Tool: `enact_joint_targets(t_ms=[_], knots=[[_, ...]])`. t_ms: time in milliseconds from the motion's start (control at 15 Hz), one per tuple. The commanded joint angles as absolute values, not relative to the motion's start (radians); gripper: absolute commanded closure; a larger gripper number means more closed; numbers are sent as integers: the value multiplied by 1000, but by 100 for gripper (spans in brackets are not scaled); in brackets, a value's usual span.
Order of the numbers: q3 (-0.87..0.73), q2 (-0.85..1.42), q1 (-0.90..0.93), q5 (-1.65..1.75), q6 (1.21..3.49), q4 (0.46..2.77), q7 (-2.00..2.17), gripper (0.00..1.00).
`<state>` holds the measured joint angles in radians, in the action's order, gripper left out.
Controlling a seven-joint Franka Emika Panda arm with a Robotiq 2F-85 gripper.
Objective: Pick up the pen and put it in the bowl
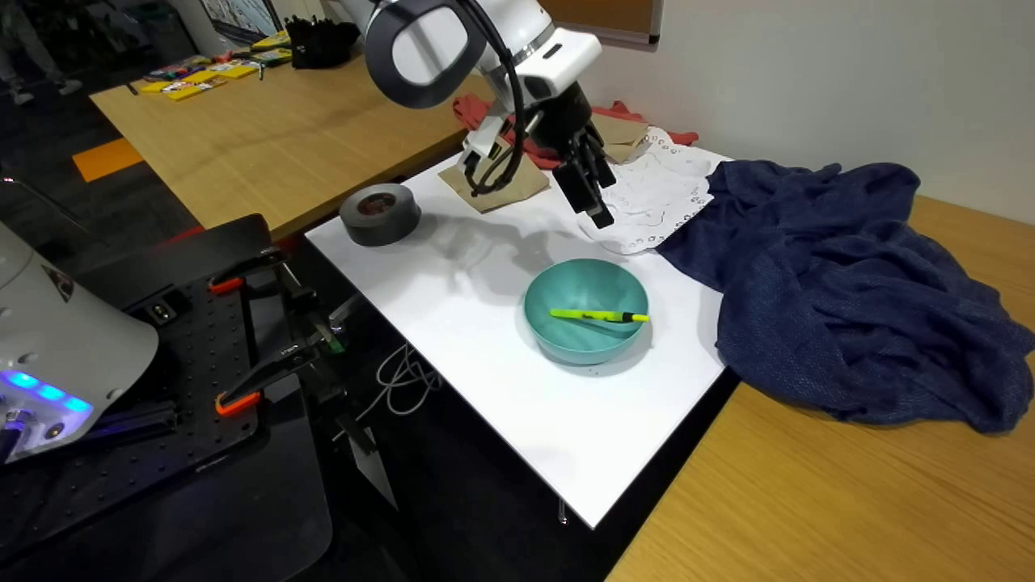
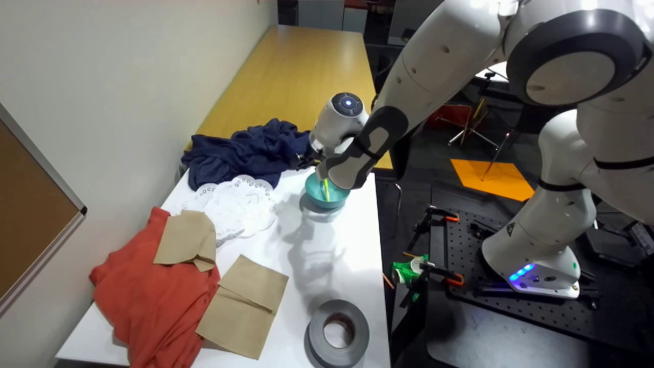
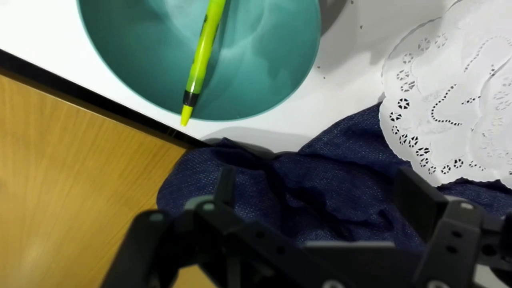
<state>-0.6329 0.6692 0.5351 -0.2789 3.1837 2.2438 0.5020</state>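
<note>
The bench (image 1: 477,343) has a smooth white top, one edge facing the robot's base (image 1: 65,323). A coarse-woven navy cloth (image 1: 849,307), limp and deeply creased, spills over one end edge. A red cloth (image 2: 158,296) lies rumpled toward the other end, along the edge opposite the base; thin doilies (image 2: 240,209) with punched lace borders sit between the two, and folded brown paper (image 2: 245,309) lies on and beside the red one.

The round, shallow teal bowl (image 1: 578,287) stands near the navy-draped end edge, smooth-walled and probably light and rigid; its thin rim would be the place to pinch. The pincer (image 3: 316,182) hangs in the air above the bench, its two sides wide apart, nothing held. A squat grey duct-tape roll (image 1: 378,226) lies flat by the base-side edge, near the opposite end's corner.

The yellow-green highlighter pen (image 3: 204,52) lies slanting in the bowl, its black-banded end reaching across the rim, so the job looks done. I would expect a light, stiff plastic barrel, slick and apt to roll or swivel. Any regrasp should come across mid-barrel, clear of the slim yellow end, which may be a bare nib.
</note>
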Motion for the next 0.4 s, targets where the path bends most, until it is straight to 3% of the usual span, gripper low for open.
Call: enact_joint_targets(t_ms=[0, 333], knots=[[-635, 572, 541, -268, 3145, 2302, 440, 0], [-628, 619, 530, -282, 3175, 2272, 460, 0]])
